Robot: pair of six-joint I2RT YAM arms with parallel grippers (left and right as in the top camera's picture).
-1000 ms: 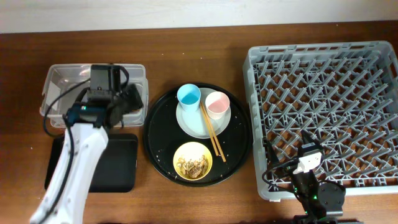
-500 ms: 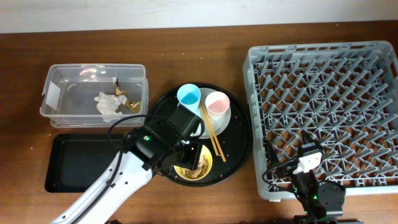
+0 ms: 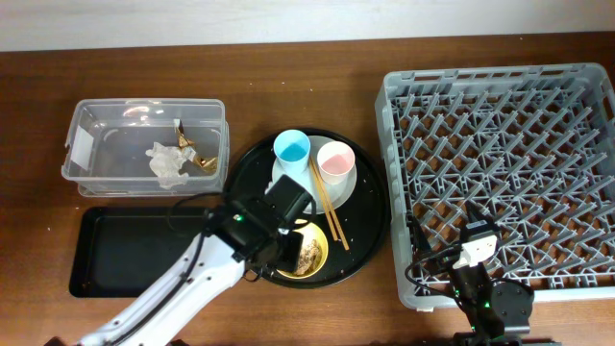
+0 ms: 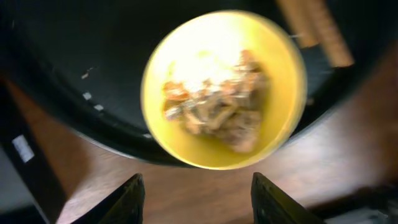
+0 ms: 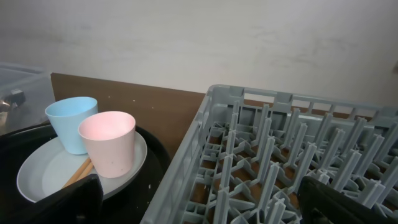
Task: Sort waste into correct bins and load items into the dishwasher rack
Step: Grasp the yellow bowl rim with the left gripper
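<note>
My left gripper [image 3: 285, 248] is open and empty, hovering over the near edge of the yellow bowl [image 3: 309, 253]. In the left wrist view the bowl [image 4: 163, 127] holds beige-brown food scraps [image 4: 217, 106] just ahead of the open jaws [image 4: 202, 199]. The white napkin [image 3: 165, 161] and gold-brown wrapper [image 3: 198, 160] lie in the clear tub [image 3: 86, 120]. The blue cup [image 3: 291, 147], pink cup [image 3: 335, 160] and chopsticks [image 3: 329, 207] rest on the pale plate [image 3: 344, 189]. My right gripper [image 3: 476, 237] is open and empty at the near edge of the grey rack [image 3: 500, 144].
The shallow black rectangular tray [image 3: 125, 255] lies front left, partly under my left arm. The large round black tray [image 3: 370, 226] carries the plate and bowl. The right wrist view shows the blue cup [image 5: 71, 121], pink cup [image 5: 109, 140] and rack wall [image 5: 186, 168].
My left arm has swung from the clear tub to the yellow bowl on the round tray. The napkin and wrapper now show in the tub. The right arm has not moved.
</note>
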